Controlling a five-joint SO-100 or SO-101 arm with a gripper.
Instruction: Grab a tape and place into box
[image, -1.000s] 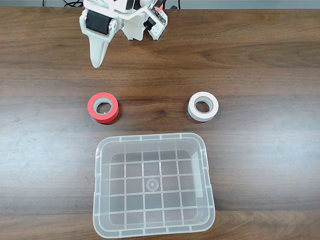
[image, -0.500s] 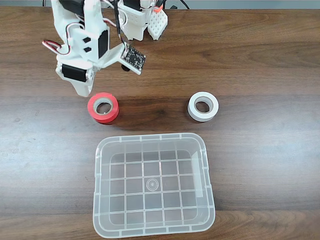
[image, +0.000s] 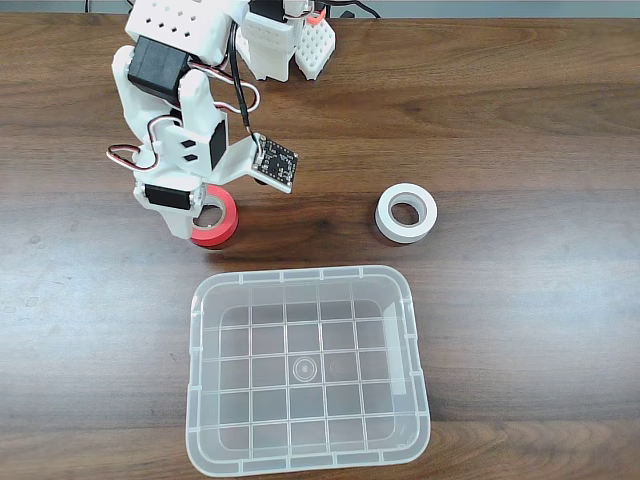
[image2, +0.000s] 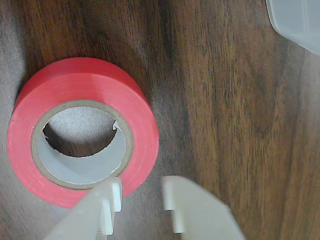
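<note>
A white tape roll (image: 406, 213) lay well right of the red tape (image2: 80, 130), the clear box (image: 420, 400) below; the gripper (image2: 142, 197), apparently slightly parted, was seen over the tape's rim

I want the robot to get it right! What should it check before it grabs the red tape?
1. Gripper open: ok, a gap shows between the fingertips.
2. Red tape lying flat on the table: ok.
3. Tape wall between the fingertips: not ok, one tip sits over the rim, the other over bare wood.
4. Box ready and empty: ok.
5. White tape out of the way: ok, it lies well apart.
6. Gripper low enough to grip: cannot tell.
</note>
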